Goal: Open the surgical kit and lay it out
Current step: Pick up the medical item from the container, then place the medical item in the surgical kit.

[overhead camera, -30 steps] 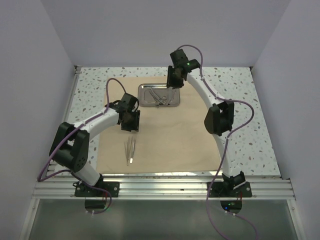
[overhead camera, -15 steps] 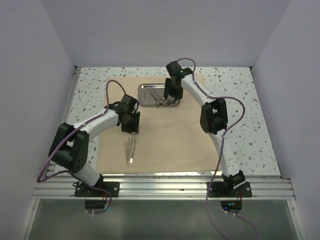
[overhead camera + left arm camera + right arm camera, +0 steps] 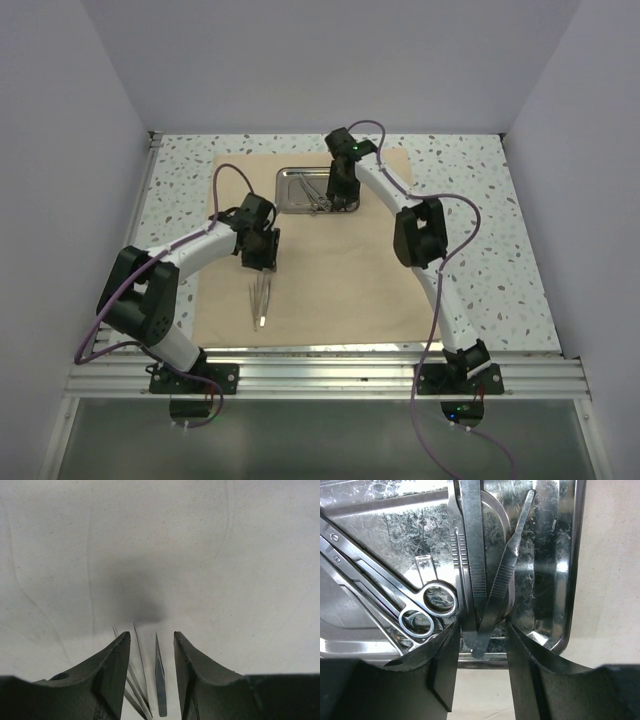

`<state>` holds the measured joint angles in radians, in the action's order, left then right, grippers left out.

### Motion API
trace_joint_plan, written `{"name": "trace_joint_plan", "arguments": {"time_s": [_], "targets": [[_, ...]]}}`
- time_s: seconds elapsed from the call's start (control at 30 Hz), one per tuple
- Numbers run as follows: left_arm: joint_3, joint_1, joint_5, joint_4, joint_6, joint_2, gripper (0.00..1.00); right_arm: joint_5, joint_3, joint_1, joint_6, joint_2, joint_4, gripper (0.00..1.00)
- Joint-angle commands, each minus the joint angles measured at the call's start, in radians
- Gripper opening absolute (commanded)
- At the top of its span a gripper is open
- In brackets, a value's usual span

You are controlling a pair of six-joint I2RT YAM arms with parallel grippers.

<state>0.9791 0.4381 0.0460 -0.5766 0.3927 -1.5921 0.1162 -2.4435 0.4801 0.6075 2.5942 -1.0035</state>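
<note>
The beige cloth wrap [image 3: 330, 270] lies spread flat on the table. The steel tray [image 3: 296, 192] sits at its far edge and also shows in the right wrist view [image 3: 570, 555]. It holds three partly crossed tweezers [image 3: 475, 565] and ring-handled forceps [image 3: 427, 611]. My right gripper [image 3: 341, 188] is open low over the tray's near right part, and in its own view [image 3: 481, 630] the jaws straddle the tweezers' ends without touching them. Several thin silver instruments [image 3: 260, 300] lie on the cloth. My left gripper [image 3: 259, 252] hovers open just beyond them, and their tips [image 3: 160, 680] show between its fingers.
The speckled tabletop [image 3: 480, 220] surrounds the cloth. White walls close in the left, right and back. A metal rail [image 3: 320, 375] runs along the near edge by the arm bases.
My right gripper has moved down from higher above the tray to just over its near right part. My left gripper has barely moved.
</note>
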Motion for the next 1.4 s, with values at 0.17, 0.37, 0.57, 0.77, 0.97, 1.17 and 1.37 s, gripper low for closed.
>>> {"name": "trace_joint_plan", "arguments": {"time_s": [0.17,0.37,0.57,0.77,0.97,1.17,1.37], "targets": [[-0.04,-0.044,0.04,0.069,-0.046,0.015,0.43,0.063,-0.049,0.026,0.023,0.073,-0.046,0.16],[-0.056,-0.079,0.045,0.075,-0.063,0.023,0.43,0.088,-0.045,0.025,0.002,0.057,-0.087,0.0],[-0.034,-0.082,0.041,0.07,-0.058,0.017,0.43,0.1,-0.052,0.018,-0.035,-0.02,-0.109,0.0],[0.029,-0.082,0.023,0.04,-0.051,0.011,0.43,0.097,-0.043,0.009,-0.054,-0.124,-0.107,0.0],[0.131,-0.081,-0.005,-0.005,-0.052,-0.002,0.46,0.094,0.108,-0.006,-0.074,-0.285,-0.054,0.0],[0.208,-0.081,-0.003,0.0,-0.026,-0.005,1.0,0.022,0.492,-0.003,-0.112,-0.526,0.045,0.0],[0.318,-0.081,0.043,0.046,0.005,-0.071,1.0,0.007,1.083,0.029,-0.107,-0.908,0.192,0.0]]}}
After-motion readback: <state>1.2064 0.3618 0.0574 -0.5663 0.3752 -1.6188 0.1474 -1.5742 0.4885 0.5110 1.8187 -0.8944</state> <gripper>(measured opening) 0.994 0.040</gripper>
